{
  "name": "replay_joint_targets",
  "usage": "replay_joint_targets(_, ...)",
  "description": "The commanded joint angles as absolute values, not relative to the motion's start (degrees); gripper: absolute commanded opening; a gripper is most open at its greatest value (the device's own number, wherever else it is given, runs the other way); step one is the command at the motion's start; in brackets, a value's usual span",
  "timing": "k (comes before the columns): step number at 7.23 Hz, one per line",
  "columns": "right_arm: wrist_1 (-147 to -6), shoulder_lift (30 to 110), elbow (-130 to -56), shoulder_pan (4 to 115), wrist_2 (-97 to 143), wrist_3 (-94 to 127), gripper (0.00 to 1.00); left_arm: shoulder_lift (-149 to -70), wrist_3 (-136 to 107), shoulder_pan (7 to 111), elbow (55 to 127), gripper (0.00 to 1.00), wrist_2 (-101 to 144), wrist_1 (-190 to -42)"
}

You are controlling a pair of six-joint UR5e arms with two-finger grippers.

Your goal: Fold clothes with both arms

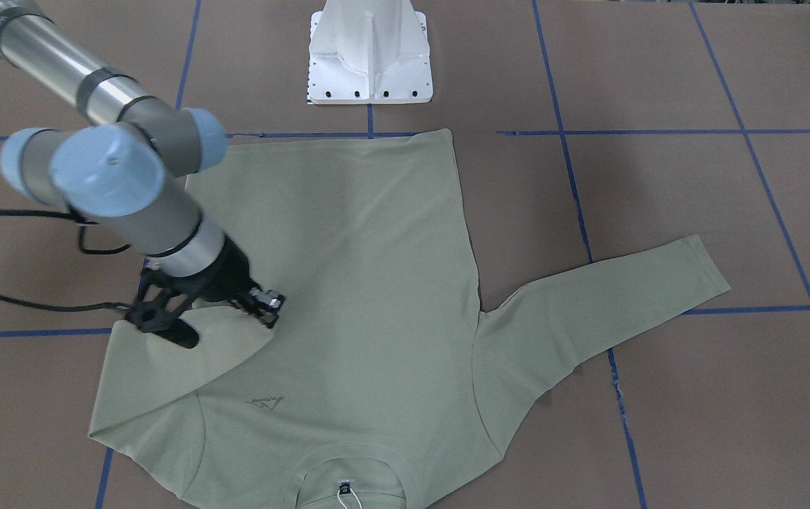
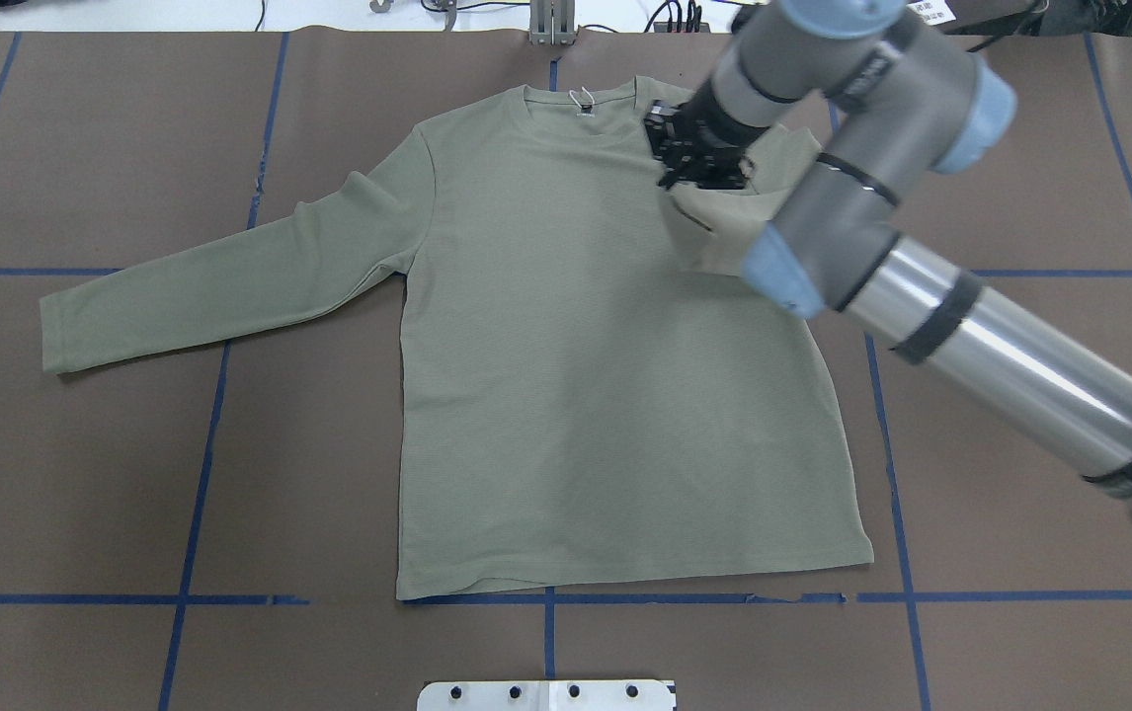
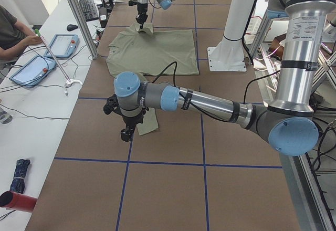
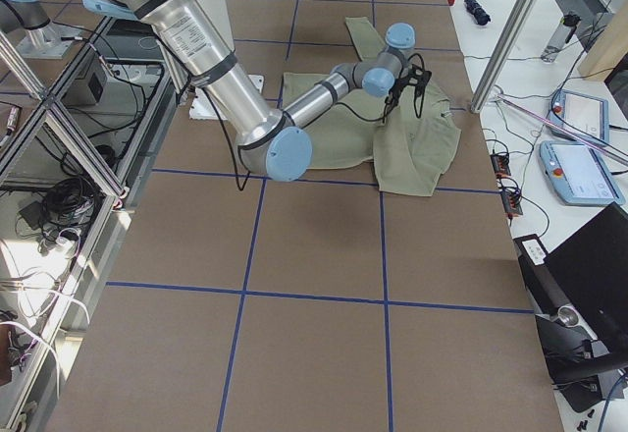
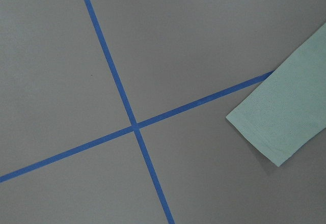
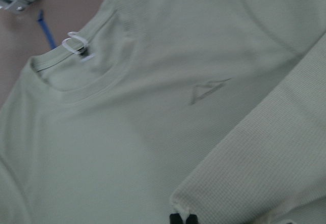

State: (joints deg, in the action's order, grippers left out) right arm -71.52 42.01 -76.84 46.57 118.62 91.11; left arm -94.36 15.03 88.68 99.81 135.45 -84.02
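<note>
My right gripper (image 6: pixel 183 219): clamped on the sleeve cuff (image 6: pixel 209 196), over the chest
Green shirt (image 2: pixel 576 375): flat on the table (image 2: pixel 82 474)
Tonal chest logo (image 6: pixel 208 90), black neck label (image 1: pixel 344 487): illegible
My left gripper (image 3: pixel 126 132): can't tell if apart

Bright even overhead light, soft faint shadows, right wrist view dim, blurred

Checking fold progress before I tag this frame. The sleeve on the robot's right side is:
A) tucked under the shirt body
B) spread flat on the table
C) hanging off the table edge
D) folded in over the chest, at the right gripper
D: the right-side sleeve lies doubled over the chest of the shirt, with its cuff at the right gripper. The other sleeve lies stretched out flat.
</note>
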Motion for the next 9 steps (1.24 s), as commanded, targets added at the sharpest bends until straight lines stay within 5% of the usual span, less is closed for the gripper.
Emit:
replay_joint_targets(1,-67.21,24.66,-60.19,38.44,107.36,94.83,0.0,-94.39,15.03,88.68,99.93,1.0,136.31,-84.02)
replay_joint_targets(3,-59.18,22.87,-53.64,34.9,101.8,94.83,0.0,-94.39,15.03,88.68,99.93,1.0,136.32,-84.02)
replay_joint_targets(4,-56.98,20.07,-50.66,33.67,100.73,94.83,0.21,-94.39,15.29,88.59,99.93,1.0,136.32,-84.11)
replay_joint_targets(5,-56.61,17.86,-49.15,30.53,95.24,94.83,0.99,-94.39,15.38,88.42,99.15,1.0,136.49,-85.24)
replay_joint_targets(8,-56.95,17.41,-50.17,29.71,94.04,95.44,1.0,-94.48,6.23,80.18,93.98,1.0,140.71,-95.41)
replay_joint_targets(9,-62.26,20.01,-56.97,30.23,95.0,96.84,1.0,-94.05,-1.94,77.89,91.17,1.0,140.28,-103.45)
